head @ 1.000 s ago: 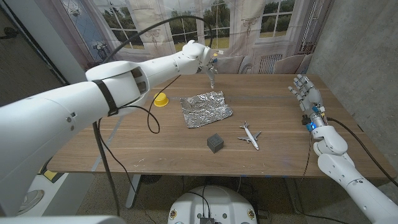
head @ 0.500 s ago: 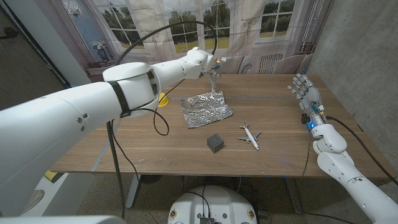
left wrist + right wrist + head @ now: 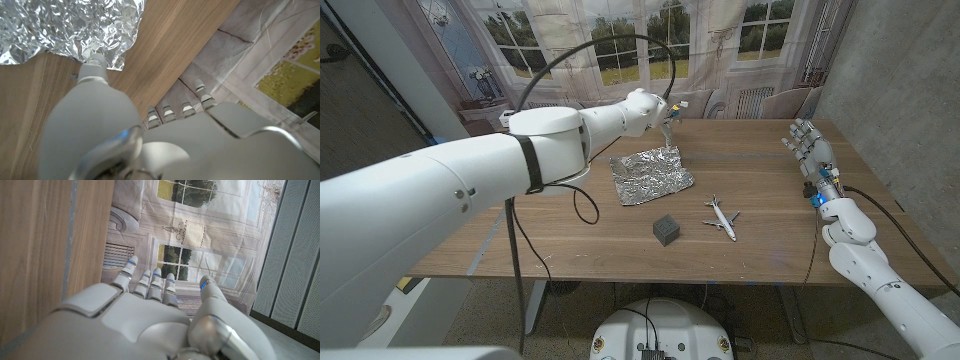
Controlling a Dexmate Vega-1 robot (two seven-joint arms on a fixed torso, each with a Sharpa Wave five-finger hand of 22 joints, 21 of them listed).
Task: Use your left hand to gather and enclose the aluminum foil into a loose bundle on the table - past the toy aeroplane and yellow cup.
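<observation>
Head view: left robot hand (image 3: 662, 112) has come right and down over the last second, now at the foil's (image 3: 651, 173) far edge; gather not yet begun. Foil lies flat mid-worktop (image 3: 760, 160), plane (image 3: 721, 216) near right.
Left wrist: fingertip (image 3: 95, 61) just above foil (image 3: 70, 25) edge, fingers apart, nothing held.
Right wrist: right robot hand (image 3: 150, 305) spread, empty, above the worktop's right side.
</observation>
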